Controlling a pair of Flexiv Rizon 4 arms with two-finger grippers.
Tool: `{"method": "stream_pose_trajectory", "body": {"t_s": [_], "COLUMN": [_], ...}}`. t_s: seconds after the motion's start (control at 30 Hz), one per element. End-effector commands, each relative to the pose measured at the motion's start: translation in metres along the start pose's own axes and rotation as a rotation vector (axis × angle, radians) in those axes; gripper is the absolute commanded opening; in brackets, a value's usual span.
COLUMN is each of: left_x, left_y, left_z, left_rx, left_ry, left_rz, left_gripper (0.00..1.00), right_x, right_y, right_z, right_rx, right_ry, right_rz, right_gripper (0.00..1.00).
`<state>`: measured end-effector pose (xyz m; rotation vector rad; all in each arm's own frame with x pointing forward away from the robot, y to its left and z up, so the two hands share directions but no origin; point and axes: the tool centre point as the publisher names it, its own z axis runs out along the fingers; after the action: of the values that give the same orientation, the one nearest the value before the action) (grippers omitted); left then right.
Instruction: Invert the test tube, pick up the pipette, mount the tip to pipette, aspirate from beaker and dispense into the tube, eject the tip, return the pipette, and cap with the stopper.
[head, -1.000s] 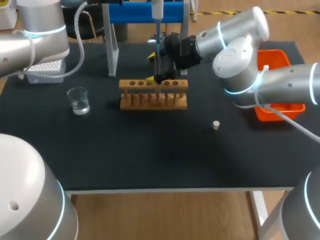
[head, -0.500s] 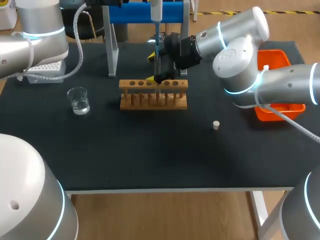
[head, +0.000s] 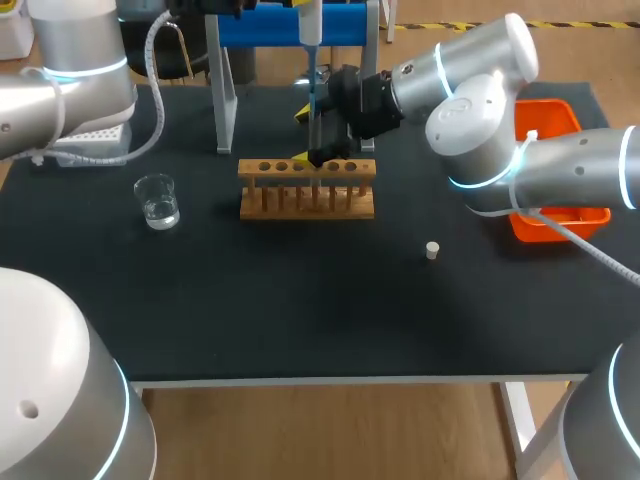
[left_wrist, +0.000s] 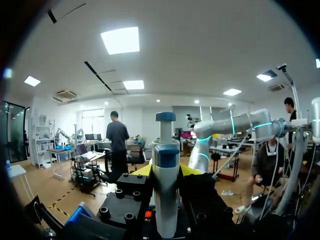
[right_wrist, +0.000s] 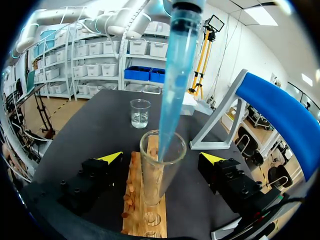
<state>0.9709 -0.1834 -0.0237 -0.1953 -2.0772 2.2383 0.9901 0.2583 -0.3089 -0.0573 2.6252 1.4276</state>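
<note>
Black table (head: 300, 300) holds a rack (head: 307, 190). Above it, left claw (left_wrist: 166, 171) grips the pipette (left_wrist: 165, 205); right claw (right_wrist: 161, 158) gapes wide around the tube (right_wrist: 159, 187).

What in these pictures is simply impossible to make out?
Head view: the right gripper hides part of the test tube.
Head view: the top edge cuts off the left gripper.
Left wrist view: the pipette runs out of sight under the gripper.
Right wrist view: liquid in the pipette tip or tube cannot be told; both are see-through.
</note>
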Motion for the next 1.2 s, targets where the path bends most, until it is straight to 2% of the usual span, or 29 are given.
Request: {"method": "stream_pose_trajectory", "body": {"t_s": [0.03, 1.2], "left_x": [-0.002, -0.003], "left_y": [0.002, 0.017], "left_z": [0.0, 0.002], "left_rx": [0.003, -0.007], "left_ry": [0.008, 0.018], "left_rz": [0.003, 0.006], "left_gripper": [0.0, 0.0], "right_x": [0.0, 0.0], "right_y": [0.0, 0.0], "right_z": [0.0, 0.0], "right_rx": [0.002, 0.002], "right_ry": [0.001, 0.001], "right_rz": [0.0, 0.0], "right_gripper": [1.0, 1.0]}}
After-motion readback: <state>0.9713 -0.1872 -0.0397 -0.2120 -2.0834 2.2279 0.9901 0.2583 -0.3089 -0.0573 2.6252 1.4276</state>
